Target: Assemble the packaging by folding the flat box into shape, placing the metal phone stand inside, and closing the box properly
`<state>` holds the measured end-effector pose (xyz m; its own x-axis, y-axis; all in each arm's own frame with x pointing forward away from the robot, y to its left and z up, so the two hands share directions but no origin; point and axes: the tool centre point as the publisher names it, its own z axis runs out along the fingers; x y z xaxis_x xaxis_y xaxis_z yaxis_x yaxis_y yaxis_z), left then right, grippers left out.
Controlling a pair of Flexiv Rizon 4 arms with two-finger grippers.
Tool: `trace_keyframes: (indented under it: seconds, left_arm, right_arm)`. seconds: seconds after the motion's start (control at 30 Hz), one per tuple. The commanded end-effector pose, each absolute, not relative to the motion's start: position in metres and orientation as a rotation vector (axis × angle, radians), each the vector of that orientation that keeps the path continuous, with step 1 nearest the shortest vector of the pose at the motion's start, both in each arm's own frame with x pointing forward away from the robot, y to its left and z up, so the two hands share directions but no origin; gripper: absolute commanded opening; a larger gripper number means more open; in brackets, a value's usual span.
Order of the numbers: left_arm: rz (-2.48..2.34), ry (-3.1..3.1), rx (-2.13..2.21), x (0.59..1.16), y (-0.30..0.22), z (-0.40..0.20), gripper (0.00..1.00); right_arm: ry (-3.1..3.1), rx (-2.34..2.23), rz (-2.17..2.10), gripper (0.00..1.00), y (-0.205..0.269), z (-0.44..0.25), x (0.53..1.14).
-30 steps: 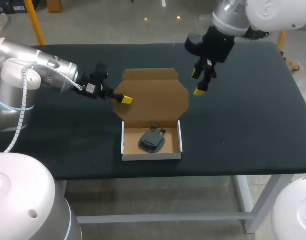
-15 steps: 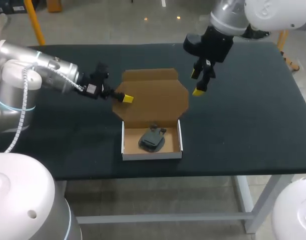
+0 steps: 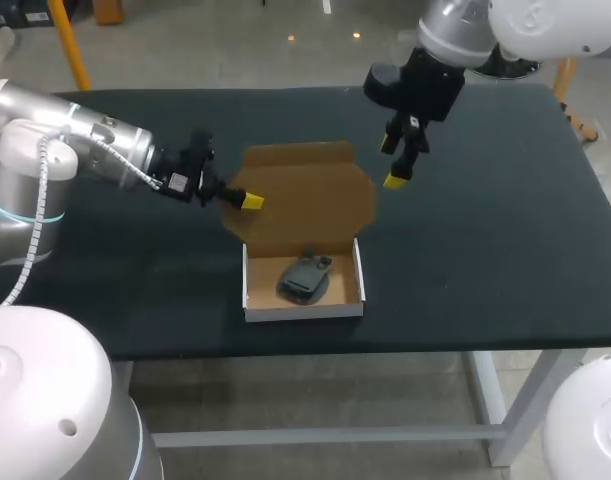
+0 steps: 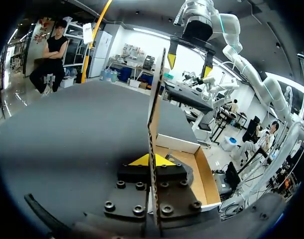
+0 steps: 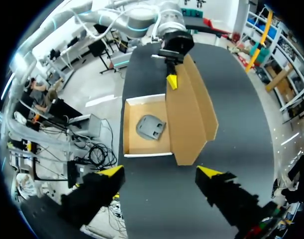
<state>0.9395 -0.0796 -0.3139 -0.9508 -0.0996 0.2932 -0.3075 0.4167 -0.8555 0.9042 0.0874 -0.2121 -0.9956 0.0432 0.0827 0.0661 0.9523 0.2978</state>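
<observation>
The cardboard box's tray (image 3: 247, 285) sits near the table's front edge, its white walls folded up. The dark metal phone stand (image 3: 305, 277) lies inside it. The brown lid (image 3: 310, 195) stretches back from the tray, raised a little off the table. My left gripper (image 3: 250, 201) is shut on the lid's left edge. In the left wrist view the lid (image 4: 155, 99) stands edge-on between the yellow tips of that gripper (image 4: 152, 160). My right gripper (image 3: 396, 163) hangs open above the lid's right corner, touching nothing. Its wrist view looks down on lid (image 5: 191, 117), stand (image 5: 151, 127) and tray (image 5: 126, 127).
The dark table top (image 3: 485, 220) stretches wide to the right of the box and ahead of the left arm. The front edge (image 3: 385, 345) runs just in front of the tray's front wall.
My left gripper has shut on the lid's left edge and the lid has tilted up slightly. The right gripper has drifted a little back and left.
</observation>
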Motion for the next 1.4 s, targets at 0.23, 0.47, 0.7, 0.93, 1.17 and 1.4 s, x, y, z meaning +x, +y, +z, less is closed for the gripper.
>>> trace_keyframes:
  seconds: [0.23, 0.47, 0.7, 0.93, 1.17, 1.4]
  left_arm:
    - [1.555, -2.473, 0.36, 0.938, -0.078, -0.314, 0.0]
    - [1.578, -2.487, 0.344, 0.936, -0.077, -0.313, 0.0]
    - [1.643, -2.606, 0.258, 0.923, -0.078, -0.309, 0.0]
    - [1.677, -2.664, 0.161, 0.916, -0.08, -0.308, 0.0]
    - [1.672, -2.721, 0.083, 0.912, -0.081, -0.309, 0.0]
    - [1.684, -2.773, -0.012, 0.908, -0.083, -0.312, 0.0]
  right_arm:
    - [-3.056, -0.068, -0.439, 1.0, 0.09, -0.197, 0.901]
    - [-3.076, -0.059, -0.432, 1.0, 0.094, -0.189, 0.902]
    - [-3.085, -0.05, -0.423, 1.0, 0.099, -0.185, 0.9]
    - [-3.087, -0.038, -0.416, 1.0, 0.102, -0.184, 0.898]
    - [-3.089, -0.031, -0.412, 1.0, 0.104, -0.183, 0.897]
    - [-3.093, -0.023, -0.409, 1.0, 0.106, -0.18, 0.896]
